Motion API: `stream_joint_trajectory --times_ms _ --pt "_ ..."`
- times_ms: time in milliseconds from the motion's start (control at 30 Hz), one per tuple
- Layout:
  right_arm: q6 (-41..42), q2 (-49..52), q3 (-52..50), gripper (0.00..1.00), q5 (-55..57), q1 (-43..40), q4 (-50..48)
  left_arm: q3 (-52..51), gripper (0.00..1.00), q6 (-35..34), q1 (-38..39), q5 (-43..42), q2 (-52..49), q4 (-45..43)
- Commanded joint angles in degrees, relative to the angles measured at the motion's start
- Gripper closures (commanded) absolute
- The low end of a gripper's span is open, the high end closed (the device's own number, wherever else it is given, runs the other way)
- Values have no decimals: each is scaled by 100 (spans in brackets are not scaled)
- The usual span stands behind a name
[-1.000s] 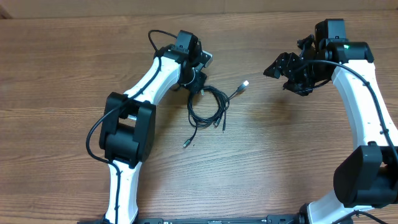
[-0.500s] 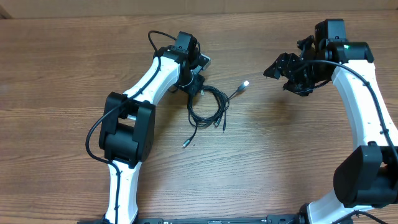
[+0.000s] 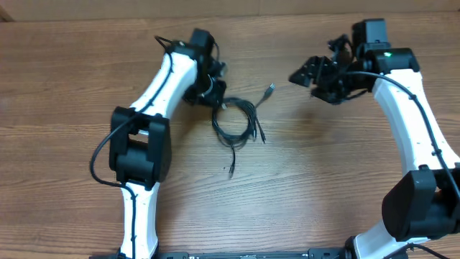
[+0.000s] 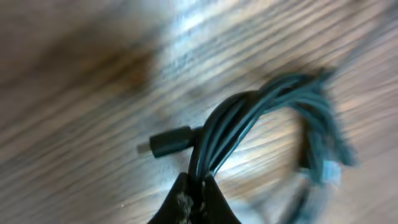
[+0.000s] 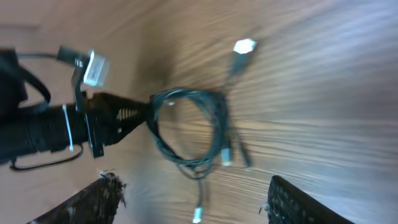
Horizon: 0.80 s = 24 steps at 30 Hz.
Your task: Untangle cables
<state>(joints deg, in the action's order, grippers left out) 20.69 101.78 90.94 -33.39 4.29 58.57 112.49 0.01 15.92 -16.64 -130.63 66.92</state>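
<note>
The cables (image 3: 236, 120) are thin black cords in a loose coil at the table's middle, with a silver-tipped plug (image 3: 270, 89) trailing up right and another end (image 3: 231, 170) trailing down. My left gripper (image 3: 218, 103) is shut on the coil's upper left edge; in the left wrist view the fingertips (image 4: 196, 194) pinch several strands (image 4: 231, 127), with a small black plug (image 4: 169, 142) beside them. My right gripper (image 3: 303, 76) is open and empty, above the table to the right of the coil. The right wrist view shows the coil (image 5: 189, 130) between its wide-apart fingers (image 5: 193, 199).
The wooden table (image 3: 323, 180) runs under both arms. The left arm's white links (image 3: 154, 93) reach diagonally from the front left to the coil. The right arm (image 3: 410, 122) stands along the right side.
My left gripper has closed on the coil and risen slightly, and the coil has stayed roughly where it was. My right gripper has shifted left and a little upward.
</note>
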Motion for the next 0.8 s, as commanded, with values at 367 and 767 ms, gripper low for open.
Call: stream_joint_trajectory --times_ms 367,767 --pt "2055 518 13 51 -271 861 -1051 1073 96 142 -63 -2369 68 297" --pt "2306 1318 13 54 -234 1290 -1484 1073 96 -909 -48 -2367 68 236"
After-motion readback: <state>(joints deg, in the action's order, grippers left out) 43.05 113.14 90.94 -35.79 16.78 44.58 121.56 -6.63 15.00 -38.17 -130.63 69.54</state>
